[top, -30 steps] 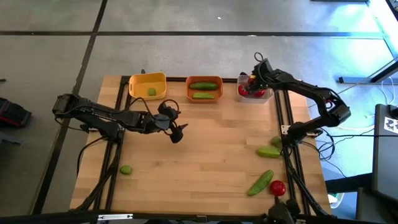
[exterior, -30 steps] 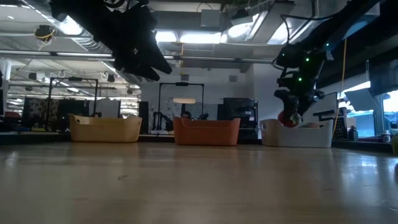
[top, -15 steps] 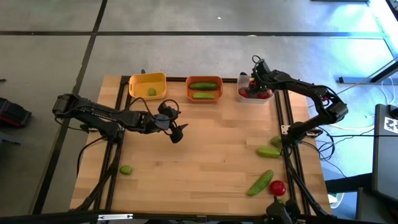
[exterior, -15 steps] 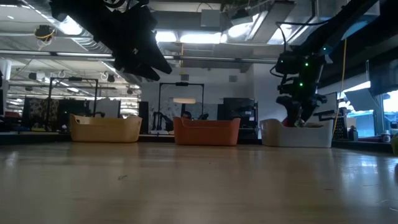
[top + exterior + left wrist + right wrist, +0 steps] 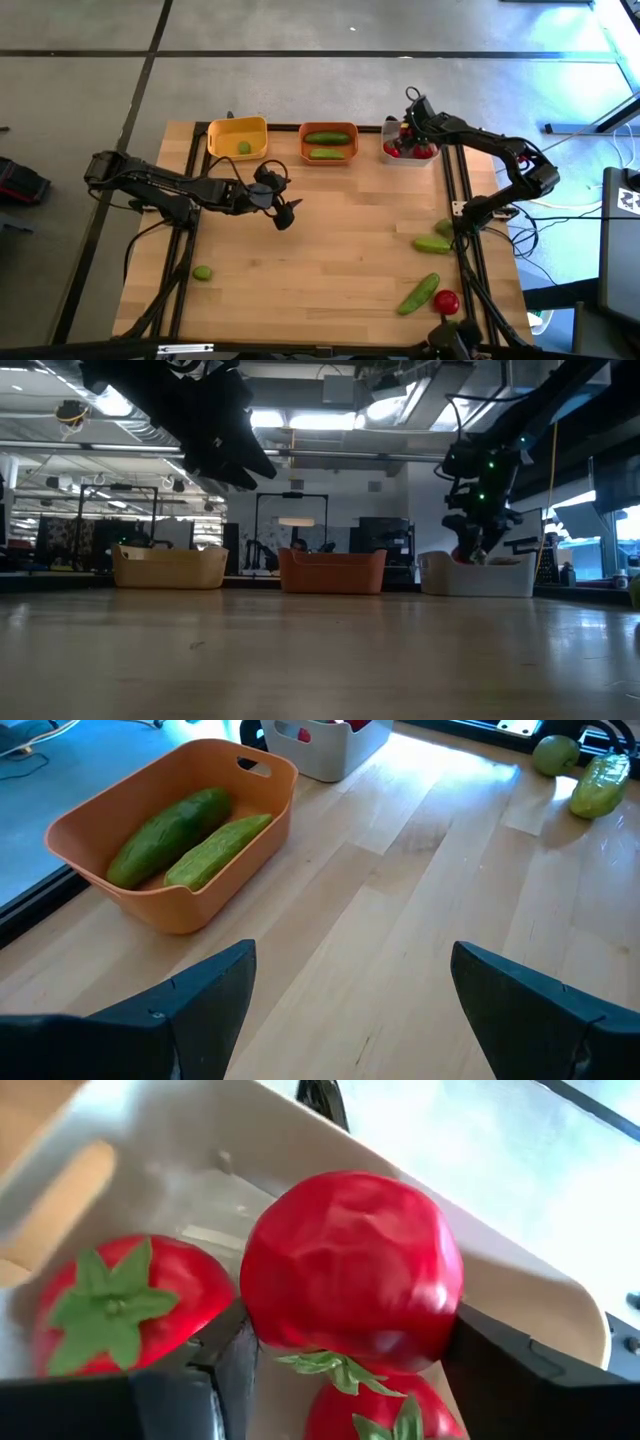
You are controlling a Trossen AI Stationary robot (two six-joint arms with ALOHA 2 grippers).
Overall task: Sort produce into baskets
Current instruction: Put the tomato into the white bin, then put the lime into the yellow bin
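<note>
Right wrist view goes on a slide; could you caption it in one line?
Right tool holds a red tomato between its fingers over the white basket, two more tomatoes already inside.

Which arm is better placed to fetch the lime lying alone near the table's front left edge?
Left. The left gripper hangs open and empty on the same side of the table as the lime. The right gripper is over the white basket at the far right corner, with a tomato between its fingers.

Dark jointed arms [image 5: 170, 192], black cables, seemingly green lights
</note>
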